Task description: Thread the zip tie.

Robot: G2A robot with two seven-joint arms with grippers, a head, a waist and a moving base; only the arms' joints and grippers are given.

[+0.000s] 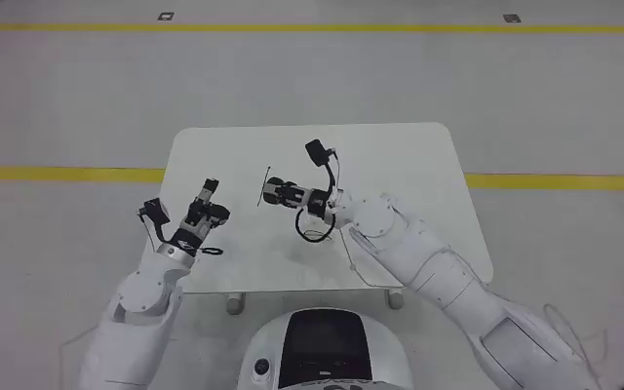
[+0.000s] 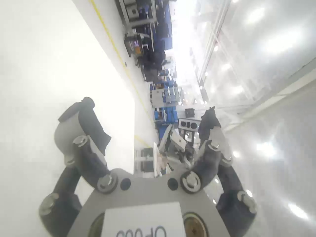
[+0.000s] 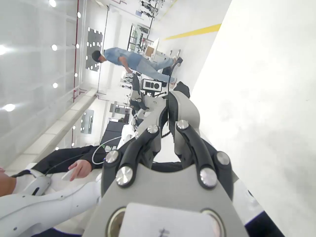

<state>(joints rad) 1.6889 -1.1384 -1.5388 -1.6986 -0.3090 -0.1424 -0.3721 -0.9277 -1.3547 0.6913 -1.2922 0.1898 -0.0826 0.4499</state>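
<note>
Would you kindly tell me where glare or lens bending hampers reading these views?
Top view: even light, the zip tie dark against the table. Left wrist view: table glares white beside the left gripper; ceiling lamps flare. Right wrist view: ceiling bows, lamps flare.

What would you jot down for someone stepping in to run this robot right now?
Left gripper: open and empty, at the left edge of the table.
Right gripper: shut on the zip tie, at mid-table.
Done: the tie is in a gripper.
Left to do: the tie looks like a straight strip, so its tail has yet to go through its head.
</note>
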